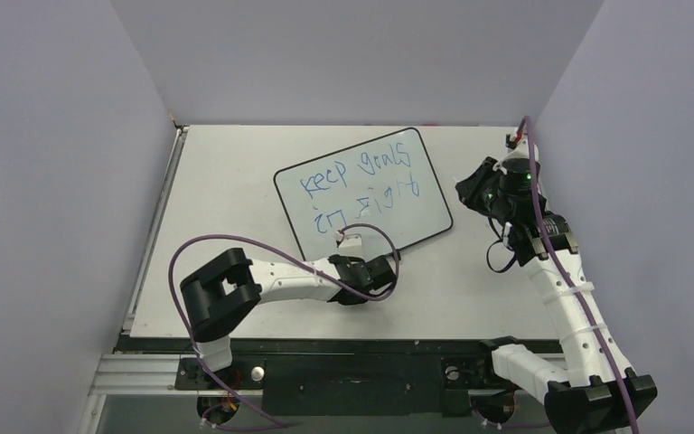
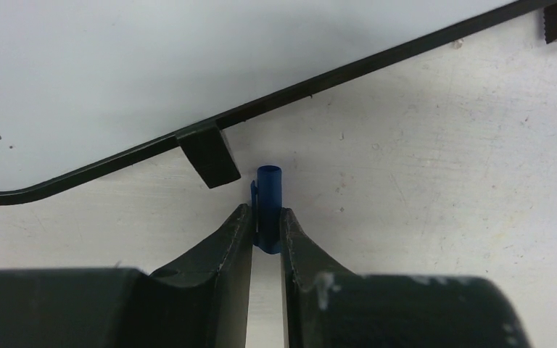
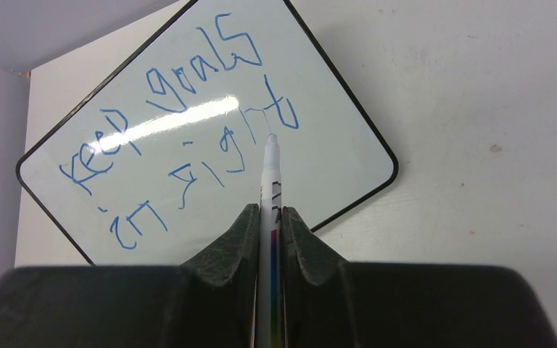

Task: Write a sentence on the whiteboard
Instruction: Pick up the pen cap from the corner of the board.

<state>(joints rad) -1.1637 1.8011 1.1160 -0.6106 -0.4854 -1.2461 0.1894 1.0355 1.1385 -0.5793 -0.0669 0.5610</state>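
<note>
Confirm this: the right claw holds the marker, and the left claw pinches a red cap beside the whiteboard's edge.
Wrong colour: the cap is blue, not red, as the left wrist view shows. The left claw does pinch it beside the whiteboard's edge, and the right claw holds the marker.

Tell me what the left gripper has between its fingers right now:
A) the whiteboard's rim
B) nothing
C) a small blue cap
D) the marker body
C: the left wrist view shows the left gripper pinching a blue cap beside the clip foot of the whiteboard, while the marker sits in the right gripper.
</note>
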